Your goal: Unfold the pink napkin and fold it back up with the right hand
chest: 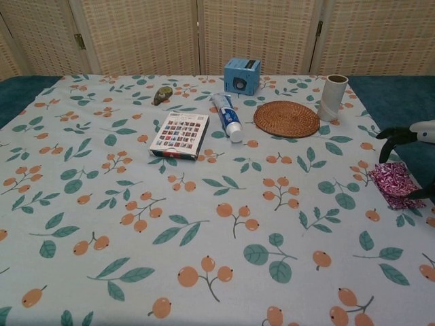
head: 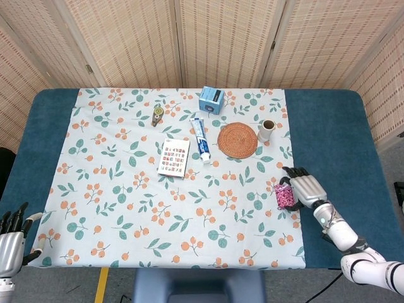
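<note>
Two pink patterned pieces lie one on the other near the right edge of the floral cloth (head: pixel 126 189); the chest view shows them far right. My right hand (head: pixel 307 189) sits against their right side. Its dark fingers (chest: pixel 389 138) arch over the packet from above and below, still holding its edge. My left hand (head: pixel 9 243) hangs off the table's front left corner with fingers apart and nothing in it.
A round woven coaster (head: pixel 238 140), a small cup (head: pixel 266 130), a toothpaste tube (head: pixel 200 140), a blue box (head: pixel 212 100), a colourful card pack (head: pixel 173 157) and a small round item (head: pixel 157 114) lie on the far half of the cloth.
</note>
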`<action>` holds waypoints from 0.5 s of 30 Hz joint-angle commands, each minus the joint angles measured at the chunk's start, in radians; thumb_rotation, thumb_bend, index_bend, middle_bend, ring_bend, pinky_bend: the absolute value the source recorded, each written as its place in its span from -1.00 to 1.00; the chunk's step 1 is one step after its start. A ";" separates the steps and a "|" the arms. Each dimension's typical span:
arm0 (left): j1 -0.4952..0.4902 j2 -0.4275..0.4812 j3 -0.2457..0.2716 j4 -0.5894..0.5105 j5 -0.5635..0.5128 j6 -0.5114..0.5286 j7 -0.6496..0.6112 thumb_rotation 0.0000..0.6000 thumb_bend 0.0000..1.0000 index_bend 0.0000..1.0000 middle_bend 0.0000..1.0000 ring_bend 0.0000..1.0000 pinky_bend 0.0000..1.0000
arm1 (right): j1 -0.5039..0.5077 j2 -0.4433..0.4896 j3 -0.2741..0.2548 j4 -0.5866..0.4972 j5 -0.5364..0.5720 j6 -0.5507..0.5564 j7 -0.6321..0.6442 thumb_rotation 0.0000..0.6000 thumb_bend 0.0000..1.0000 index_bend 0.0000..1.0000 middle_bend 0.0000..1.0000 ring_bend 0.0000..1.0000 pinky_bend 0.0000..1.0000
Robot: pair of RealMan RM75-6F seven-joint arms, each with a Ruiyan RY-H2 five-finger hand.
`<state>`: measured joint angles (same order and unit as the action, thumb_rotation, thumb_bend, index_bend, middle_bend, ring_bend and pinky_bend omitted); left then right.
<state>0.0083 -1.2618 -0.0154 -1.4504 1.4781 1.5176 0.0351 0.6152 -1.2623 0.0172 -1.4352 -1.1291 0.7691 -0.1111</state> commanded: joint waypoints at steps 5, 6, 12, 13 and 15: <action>-0.001 0.001 -0.001 0.004 -0.003 -0.002 -0.004 1.00 -0.15 -0.47 -0.90 -0.76 -1.00 | -0.010 -0.024 0.007 0.023 -0.003 -0.005 0.022 0.77 -0.56 -0.46 -0.87 -1.00 -1.00; -0.001 0.001 -0.002 0.005 -0.004 -0.003 -0.005 1.00 -0.15 -0.47 -0.90 -0.76 -1.00 | -0.011 -0.027 0.008 0.023 -0.003 -0.006 0.024 0.77 -0.56 -0.47 -0.87 -1.00 -1.00; -0.002 0.000 -0.002 0.012 -0.004 -0.004 -0.014 1.00 -0.15 -0.47 -0.90 -0.76 -1.00 | -0.021 -0.029 0.016 0.013 0.009 0.005 0.024 0.77 -0.56 -0.51 -0.87 -1.00 -1.00; -0.002 -0.001 -0.003 0.014 -0.005 -0.004 -0.015 1.00 -0.15 -0.47 -0.90 -0.76 -1.00 | -0.022 -0.027 0.016 0.010 0.011 0.006 0.023 0.76 -0.56 -0.52 -0.87 -1.00 -1.00; -0.003 -0.002 -0.002 0.016 -0.004 -0.006 -0.016 1.00 -0.15 -0.47 -0.90 -0.76 -1.00 | -0.026 -0.024 0.017 0.004 0.018 0.009 0.021 0.76 -0.56 -0.53 -0.87 -1.00 -1.00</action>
<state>0.0053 -1.2640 -0.0175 -1.4341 1.4738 1.5116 0.0191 0.5905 -1.2877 0.0338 -1.4303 -1.1129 0.7768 -0.0892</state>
